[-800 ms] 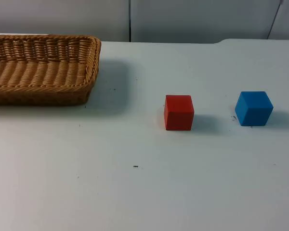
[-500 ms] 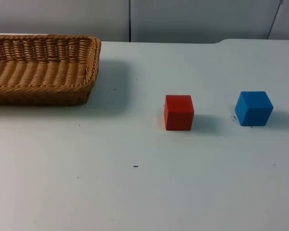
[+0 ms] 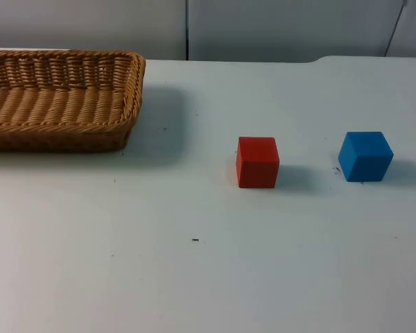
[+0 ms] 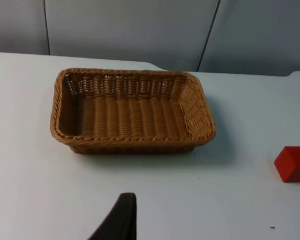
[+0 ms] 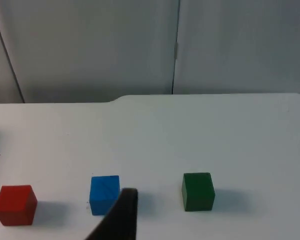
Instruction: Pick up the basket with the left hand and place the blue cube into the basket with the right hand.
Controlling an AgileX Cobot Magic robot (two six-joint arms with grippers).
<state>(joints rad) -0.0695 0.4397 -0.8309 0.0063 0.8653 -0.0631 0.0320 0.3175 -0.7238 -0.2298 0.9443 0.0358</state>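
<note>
Stiff, light wicker basket [image 3: 61,97]: grip its rim. Hard blue cube [image 3: 365,156]: pinch flat sides. Pincer states: cannot tell.

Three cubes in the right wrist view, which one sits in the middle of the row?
The blue cube. The red cube sits on one side of it and the green cube on the other, all apart on the white table.
</note>
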